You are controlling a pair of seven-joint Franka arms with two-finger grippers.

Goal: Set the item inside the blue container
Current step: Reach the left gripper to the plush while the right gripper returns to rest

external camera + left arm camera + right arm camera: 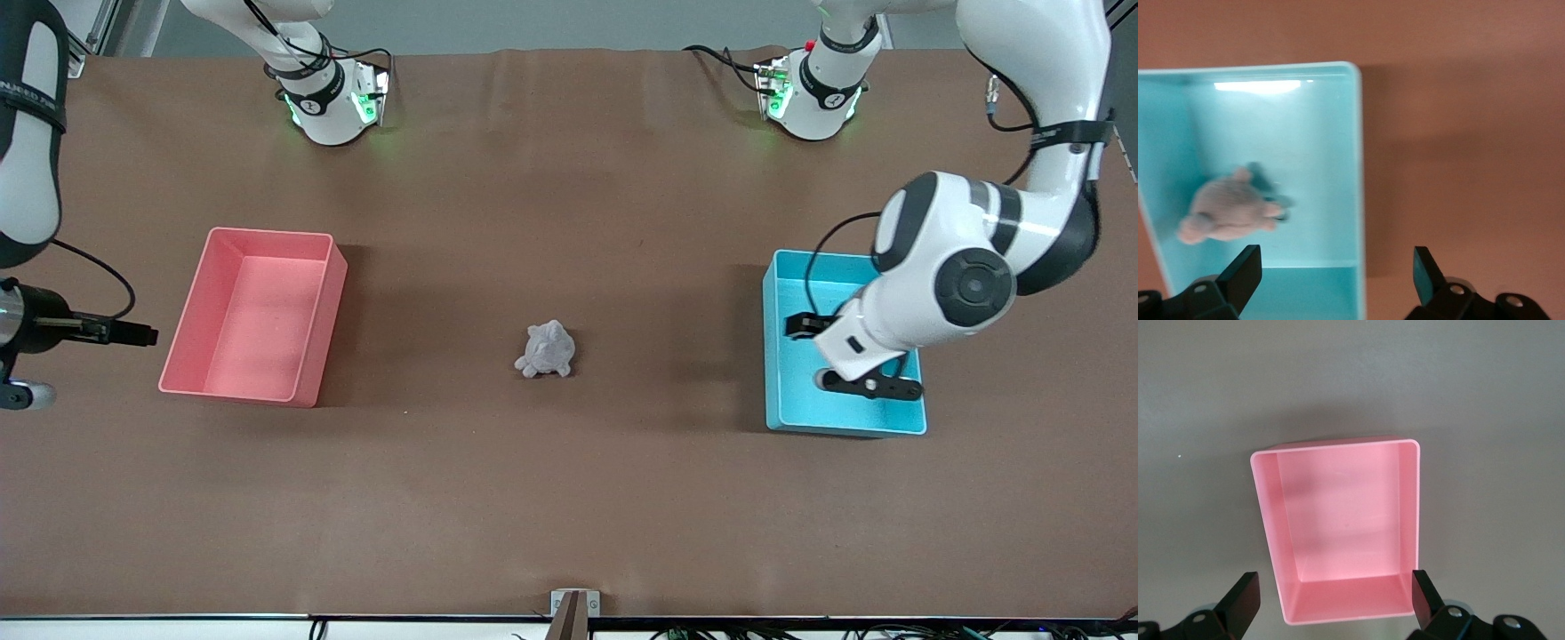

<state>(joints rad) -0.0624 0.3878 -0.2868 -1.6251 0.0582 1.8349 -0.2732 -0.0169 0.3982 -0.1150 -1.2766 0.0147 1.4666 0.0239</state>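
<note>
The blue container stands toward the left arm's end of the table. My left gripper hangs open over it, holding nothing. In the left wrist view a pale plush item lies inside the blue container, clear of my left gripper. The left arm hides this item in the front view. A second grey plush item sits on the table's middle. My right gripper waits open and empty, high over the pink bin's end.
A pink bin with nothing in it stands toward the right arm's end of the table, also seen as the pink bin in the right wrist view. Brown tabletop stretches between the two bins.
</note>
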